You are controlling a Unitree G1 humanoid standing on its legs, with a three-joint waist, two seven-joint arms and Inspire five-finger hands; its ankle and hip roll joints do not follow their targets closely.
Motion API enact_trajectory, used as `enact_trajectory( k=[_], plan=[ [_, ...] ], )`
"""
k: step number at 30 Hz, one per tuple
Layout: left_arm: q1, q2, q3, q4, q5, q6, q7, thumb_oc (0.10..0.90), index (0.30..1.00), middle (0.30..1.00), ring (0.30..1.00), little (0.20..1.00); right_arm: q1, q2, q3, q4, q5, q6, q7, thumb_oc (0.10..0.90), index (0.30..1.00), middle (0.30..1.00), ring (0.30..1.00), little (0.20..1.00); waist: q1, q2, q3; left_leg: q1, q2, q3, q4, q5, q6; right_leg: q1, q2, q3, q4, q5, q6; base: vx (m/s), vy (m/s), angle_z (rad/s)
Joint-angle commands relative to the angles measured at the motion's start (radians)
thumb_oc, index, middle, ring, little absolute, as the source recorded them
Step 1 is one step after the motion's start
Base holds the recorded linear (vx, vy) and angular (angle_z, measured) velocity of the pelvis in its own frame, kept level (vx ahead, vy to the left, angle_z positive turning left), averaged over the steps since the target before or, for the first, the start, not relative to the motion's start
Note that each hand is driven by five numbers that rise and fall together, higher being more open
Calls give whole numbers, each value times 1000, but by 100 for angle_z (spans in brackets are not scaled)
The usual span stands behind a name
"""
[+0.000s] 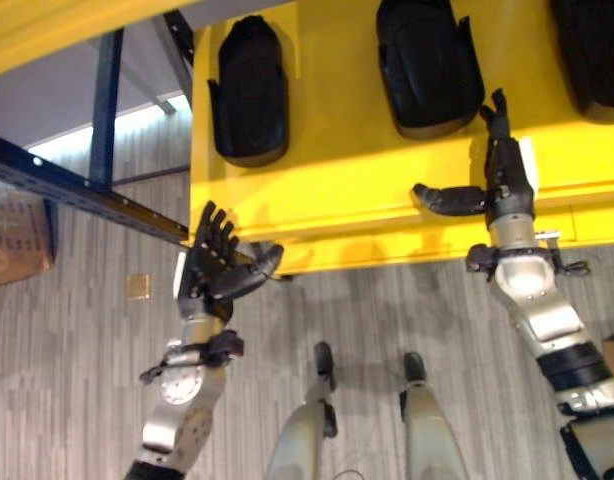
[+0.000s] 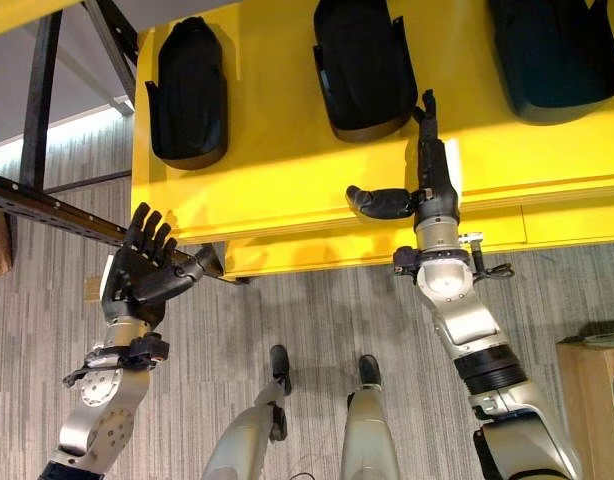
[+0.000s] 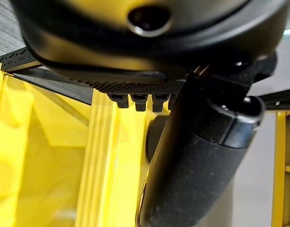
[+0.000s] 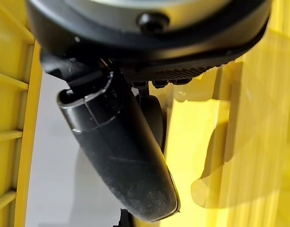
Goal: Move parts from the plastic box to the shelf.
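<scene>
overhead, yellow shelf holding three black parts (image 1: 249, 92), both hands beneath

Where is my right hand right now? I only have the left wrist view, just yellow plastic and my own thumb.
Observer: Your right hand lies over the near edge of the yellow shelf, fingers straight, pointing into it and holding nothing.
Operator: What's on the shelf?
Observer: Three black parts in a row: the left part, the middle part and the right part.
Operator: Which one is closest to that hand?
Observer: The middle part. The fingertips are just beside its near corner, though I can't tell whether they touch it.
</scene>
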Motion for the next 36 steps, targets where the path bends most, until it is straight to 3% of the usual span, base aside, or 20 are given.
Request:
enact_trajectory(
  k=[1, 25, 36],
  plan=[
    [-54, 45, 83, -64, 39, -124, 16, 900, 1000, 1000, 1000, 1000, -170, 25, 32, -21, -10, -73, 17, 900, 1000, 1000, 1000, 1000, 17, -59, -26, 100, -36, -10, -34, -72, 2, 32, 69, 7, -117, 73, -66, 0, 0, 0],
    [-57, 45, 78, -63, 43, -122, 13, 900, 1000, 1000, 1000, 1000, -150, -9, -21, -63, -37, -78, -20, 900, 1000, 1000, 1000, 1000, 7, -82, -36, 106, -34, -11, -31, -75, 5, 42, 71, 11, -123, 78, -66, -1, 1, 0],
    [-56, 48, 75, -71, 35, -109, -7, 900, 1000, 1000, 1000, 1000, -3, 37, -120, -190, -54, -112, -35, 900, 1000, 1000, 1000, 1000, -16, -109, -81, 147, -18, -16, -28, -89, 3, 112, 80, 6, -183, 96, -61, 1, -8, 4]
  ],
)
